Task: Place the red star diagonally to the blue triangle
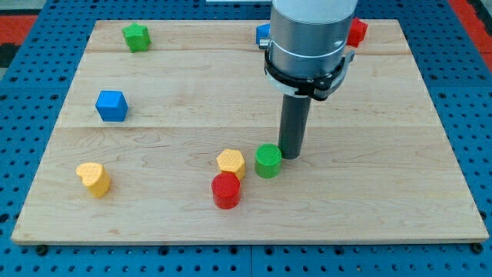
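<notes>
Red cylinder (226, 190), ribbed top, sits nearest the view's bottom, below-left of my tip (290, 156). Yellow hexagon (231, 163) and green cylinder (268, 161) lie left of the tip, the green one just beside it. Tip is a bare rod, pinching nothing. Red star (357, 31) sits far above-right, near the wooden board's (384, 185) top edge; blue triangle (263, 35) above-left, partly hidden. Board to the tip's right is clear.

Centre cluster: green cylinder block (268, 161) at 3 o'clock of yellow hexagonal block (231, 163); red cylinder block (226, 190) at 6 o'clock of it.
Rod tip (290, 156): just at 3 o'clock of green cylinder.
Wooden board (400, 177), far corners: green star block (137, 36) at 10 o'clock; red star block (357, 31) at 1 o'clock.
</notes>
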